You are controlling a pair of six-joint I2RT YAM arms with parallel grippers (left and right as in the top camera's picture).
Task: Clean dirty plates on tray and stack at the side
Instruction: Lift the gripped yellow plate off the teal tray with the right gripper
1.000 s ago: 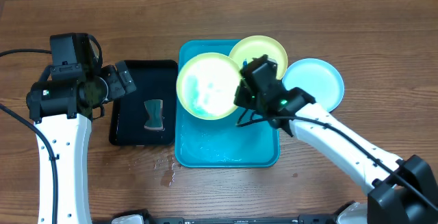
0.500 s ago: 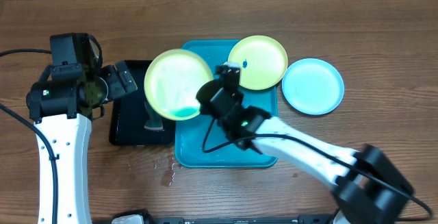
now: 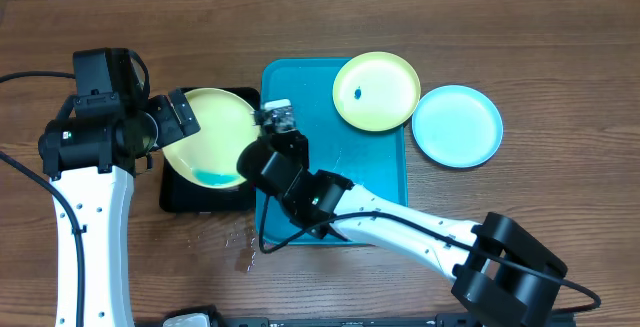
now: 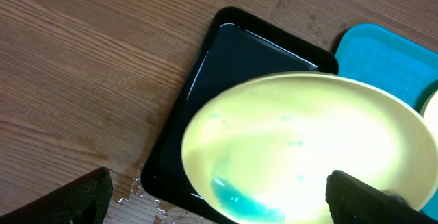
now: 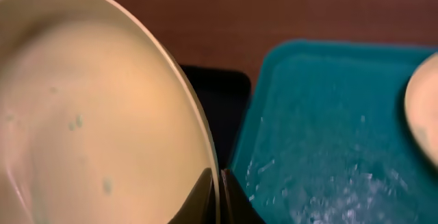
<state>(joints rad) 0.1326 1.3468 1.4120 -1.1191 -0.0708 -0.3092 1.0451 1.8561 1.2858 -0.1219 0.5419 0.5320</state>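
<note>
Jaws, right: pinched shut on the rim of one yellow-green plate (image 3: 205,132), which we hold tilted over the black tray (image 3: 178,199), blue residue (image 3: 210,177) pooled at its low edge. Jaws, left: spread wide, empty, just beside that plate. Well apart from both: second yellow-green plate (image 3: 376,91) on the turquoise tray (image 3: 370,167), cyan plate (image 3: 457,125) on the counter (image 3: 500,27). Step, we judge: bringing the first plate to the left jaws. Next calls for a firm rim grip.

Left wrist view. A pale yellow-green plate (image 4: 301,148), tilted, sits over the black tray (image 4: 233,53) and hides most of it; a pool of blue liquid (image 4: 236,198) and faint blue specks lie toward its lower rim. A corner of the turquoise tray (image 4: 383,53) shows at upper right. The left gripper (image 4: 219,190) has its dark fingers (image 4: 75,200) spread wide, one at each lower corner. Water droplets (image 4: 133,190) lie on the wooden table (image 4: 82,80).
</note>
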